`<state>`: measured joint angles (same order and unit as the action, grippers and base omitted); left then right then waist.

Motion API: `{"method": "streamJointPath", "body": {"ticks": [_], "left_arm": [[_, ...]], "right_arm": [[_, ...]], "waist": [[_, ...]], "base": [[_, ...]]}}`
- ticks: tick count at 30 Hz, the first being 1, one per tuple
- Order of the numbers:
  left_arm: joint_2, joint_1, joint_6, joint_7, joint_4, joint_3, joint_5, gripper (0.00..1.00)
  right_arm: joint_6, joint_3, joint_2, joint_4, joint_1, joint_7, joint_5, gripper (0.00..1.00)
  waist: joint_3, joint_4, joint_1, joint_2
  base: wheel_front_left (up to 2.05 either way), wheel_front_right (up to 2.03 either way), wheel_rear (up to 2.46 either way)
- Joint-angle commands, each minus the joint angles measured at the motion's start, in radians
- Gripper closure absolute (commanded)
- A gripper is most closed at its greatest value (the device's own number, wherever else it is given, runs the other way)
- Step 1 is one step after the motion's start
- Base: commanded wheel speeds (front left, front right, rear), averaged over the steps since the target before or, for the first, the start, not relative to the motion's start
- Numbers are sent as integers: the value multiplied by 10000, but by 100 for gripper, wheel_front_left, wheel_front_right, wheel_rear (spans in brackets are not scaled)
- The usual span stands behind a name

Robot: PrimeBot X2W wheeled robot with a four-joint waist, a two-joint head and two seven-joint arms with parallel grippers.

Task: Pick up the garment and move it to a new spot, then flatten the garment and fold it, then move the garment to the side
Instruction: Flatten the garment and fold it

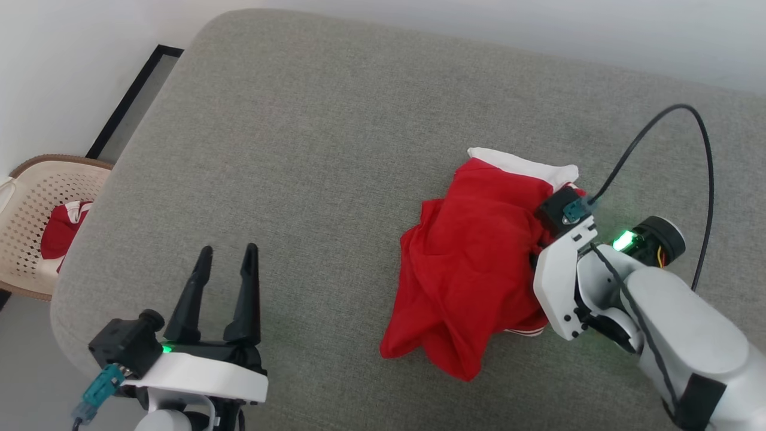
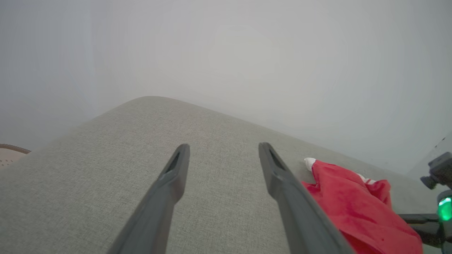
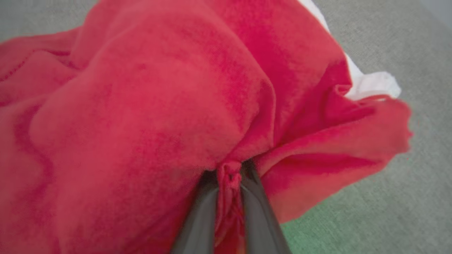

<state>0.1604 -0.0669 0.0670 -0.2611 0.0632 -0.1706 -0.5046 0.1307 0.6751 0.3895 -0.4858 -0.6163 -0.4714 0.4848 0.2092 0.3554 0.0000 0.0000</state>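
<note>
The garment (image 1: 473, 263) is a bright red T-shirt with a white sleeve (image 1: 526, 164), bunched in a heap on the right half of the grey cushion. My right gripper (image 3: 229, 169) is shut on a pinched fold of the red fabric (image 3: 141, 106), its fingers buried in the heap's right side. In the head view the right wrist (image 1: 562, 287) presses against the heap, which hides the fingers. My left gripper (image 1: 226, 254) stands open at the lower left over bare cushion, well apart from the shirt (image 2: 353, 204). Nothing is between its fingers (image 2: 176, 169).
The grey fabric cushion (image 1: 335, 149) spreads wide to the left and back of the heap. A perforated beige basket (image 1: 36, 203) holding another red-and-white garment (image 1: 63, 230) stands on the floor beyond the cushion's left edge. A black cable (image 1: 688, 137) loops over the right arm.
</note>
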Motion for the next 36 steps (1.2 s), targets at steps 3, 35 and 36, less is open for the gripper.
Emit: {"method": "streamJointPath", "body": {"ticks": [3,35,36], "left_arm": [[-76,-6,117,-55,43,260,66,0],[-472,47,542,-55,133,842,389,0],[-481,39,555,-55,146,832,401,0]], "right_arm": [[0,241,316,391,-191,-92,589,100],[-1,-3858,1430,6082,3989,-2289,1326,0],[-1,-4014,1402,6201,3945,-2407,1350,0]], "waist": [[-33,-215,0,0],[104,-728,0,0],[120,-713,0,0]], "base": [[0,0,0],[0,0,0],[0,0,0]]}}
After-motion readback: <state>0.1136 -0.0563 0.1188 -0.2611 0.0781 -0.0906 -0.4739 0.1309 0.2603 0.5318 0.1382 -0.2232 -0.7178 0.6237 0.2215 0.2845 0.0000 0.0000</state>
